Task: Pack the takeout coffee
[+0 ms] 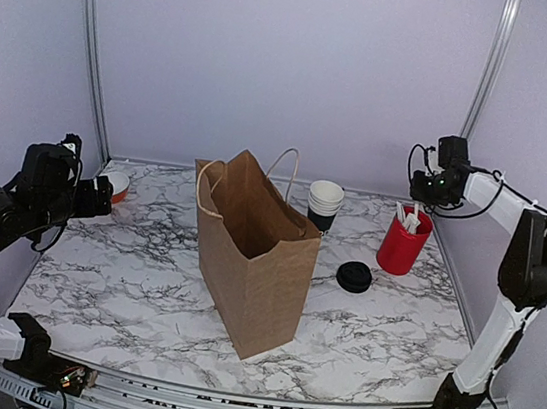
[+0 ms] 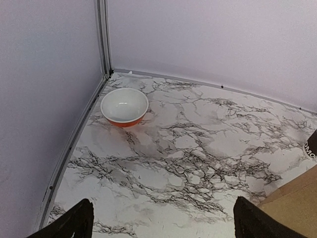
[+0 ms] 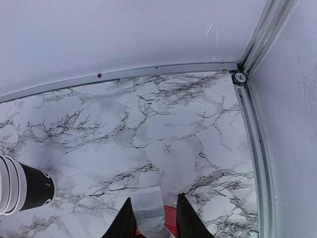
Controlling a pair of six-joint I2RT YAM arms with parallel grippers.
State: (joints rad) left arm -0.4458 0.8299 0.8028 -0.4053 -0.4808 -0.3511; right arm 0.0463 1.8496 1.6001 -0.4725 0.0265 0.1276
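Observation:
The lidded takeout coffee cup does not show in any view. An open brown paper bag [image 1: 254,258] stands mid-table; its corner shows in the left wrist view [image 2: 292,203]. My left gripper [image 1: 103,197] is wide open and empty above the left side of the table [image 2: 163,220]. My right gripper [image 1: 426,196] hovers just above the red holder [image 1: 403,244]. In the right wrist view its jaws [image 3: 154,210] stand partly open around a white packet [image 3: 148,210] that rises from the holder [image 3: 171,220]. A gap shows on the packet's right side.
A stack of lidless black cups [image 1: 325,205] stands behind the bag and shows at the left of the right wrist view [image 3: 22,186]. A low pile of black lids [image 1: 354,276] lies right of the bag. An orange bowl [image 1: 115,185] [image 2: 124,106] sits at the back left corner.

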